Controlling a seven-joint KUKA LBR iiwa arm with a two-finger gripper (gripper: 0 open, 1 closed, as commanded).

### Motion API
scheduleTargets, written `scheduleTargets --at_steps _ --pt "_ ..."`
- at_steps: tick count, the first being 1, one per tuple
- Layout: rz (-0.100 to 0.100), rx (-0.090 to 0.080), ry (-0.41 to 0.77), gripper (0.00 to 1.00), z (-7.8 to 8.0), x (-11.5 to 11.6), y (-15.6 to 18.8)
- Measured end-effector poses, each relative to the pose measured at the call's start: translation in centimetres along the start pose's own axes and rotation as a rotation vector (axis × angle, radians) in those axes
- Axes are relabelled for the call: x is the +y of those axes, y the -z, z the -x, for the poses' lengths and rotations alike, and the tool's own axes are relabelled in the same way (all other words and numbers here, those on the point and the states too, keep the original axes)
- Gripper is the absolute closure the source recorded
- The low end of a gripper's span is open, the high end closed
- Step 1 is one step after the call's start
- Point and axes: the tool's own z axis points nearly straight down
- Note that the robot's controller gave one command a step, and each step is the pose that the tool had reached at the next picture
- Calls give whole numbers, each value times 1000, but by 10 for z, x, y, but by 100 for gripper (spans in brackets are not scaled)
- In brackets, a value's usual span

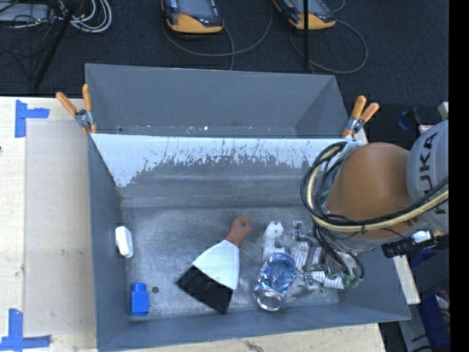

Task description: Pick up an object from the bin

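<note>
**I Am Hanging Beside a Clear Cup in the Bin**

At the frame's lower left, a small white piece (123,241) and a blue block (139,298) are lying apart on the floor of the bin (183,171). Toward the centre, a white brush (218,268) with black bristles is resting diagonally. Right of it, a clear cup (274,282) is lying, seemingly tipped. My gripper (311,261) is sitting just beside it at lower right, though I cannot tell how wide my grip is standing. The cup is looking light, thin and slippery, so I am judging its rim the safest hold.
</note>
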Motion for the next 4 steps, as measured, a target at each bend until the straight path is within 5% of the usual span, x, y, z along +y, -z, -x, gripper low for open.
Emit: scheduleTargets --at_steps 1,2,3,4 --pt "2 -16 -108 100 13 18 -85" --pt "2 -15 -107 100 13 18 -85" --pt "0 -2 -119 100 26 -3 24" --pt "0 -2 -119 100 26 -3 24"
